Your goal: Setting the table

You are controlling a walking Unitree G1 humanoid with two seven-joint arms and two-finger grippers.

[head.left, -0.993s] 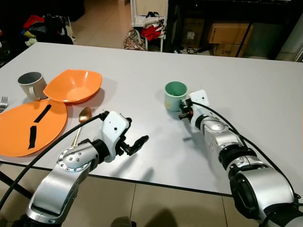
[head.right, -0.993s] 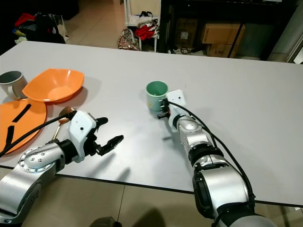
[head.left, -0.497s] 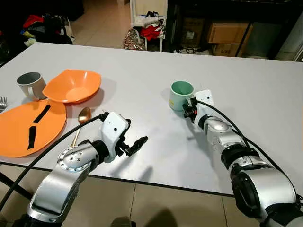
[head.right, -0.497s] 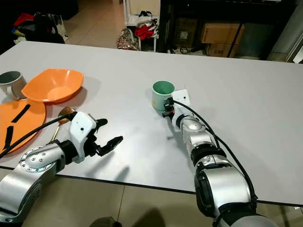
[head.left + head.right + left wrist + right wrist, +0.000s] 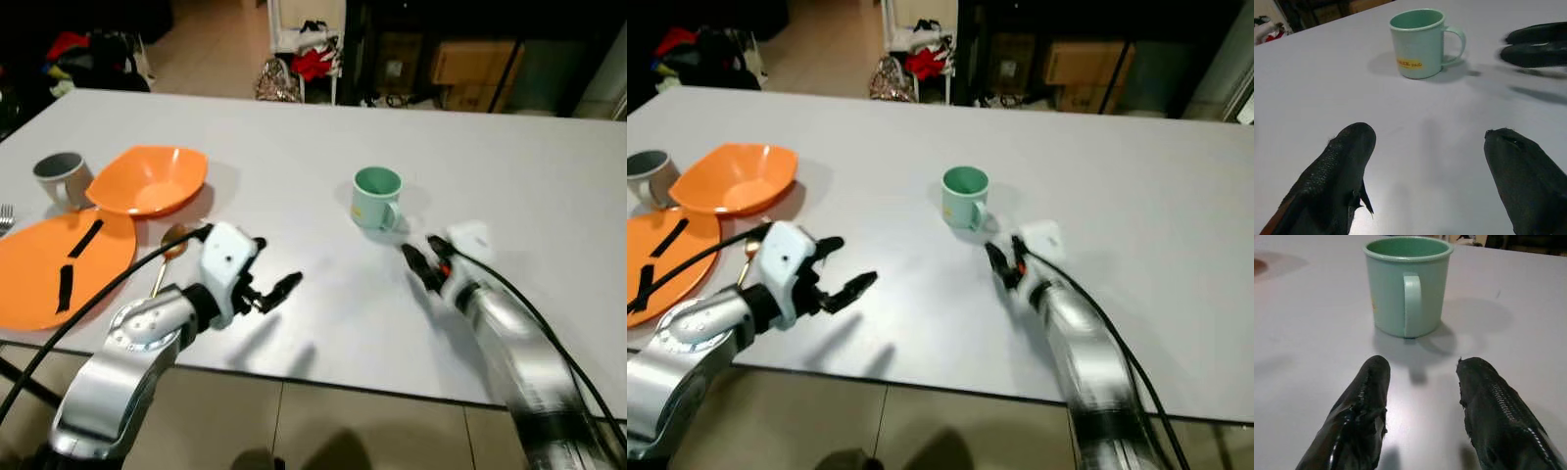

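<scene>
The right gripper (image 5: 1420,396) hangs low over the grey table (image 5: 294,166) with its two black fingers (image 5: 1359,406) spread apart and nothing between them; they touch no object, and its arm is blurred in the head views. The left gripper (image 5: 1425,181) is likewise parted wide and empty, held above the table's near part with its fingers pointing across toward the right arm. The green mug (image 5: 1406,284) is a pale mint cup standing upright, empty as far as its rim shows, with a small yellow label on its side seen from the left wrist and a loop handle turned toward the right gripper. It stands just ahead of the right gripper's fingertips, apart from them, the handle lined up roughly with the gap between the fingers, its shadow falling on the table between cup and fingers. From the left gripper the mug lies farther off, ahead and across the table, with the right gripper's dark fingers near it on the handle side. Behind the left gripper, on its arm's outer side, lie an orange plate (image 5: 39,264) with black strips on it, an orange bowl (image 5: 149,178) touching its far edge, a grey mug (image 5: 59,176) beside the bowl, and a spoon (image 5: 168,247) between the plate and the left arm.
</scene>
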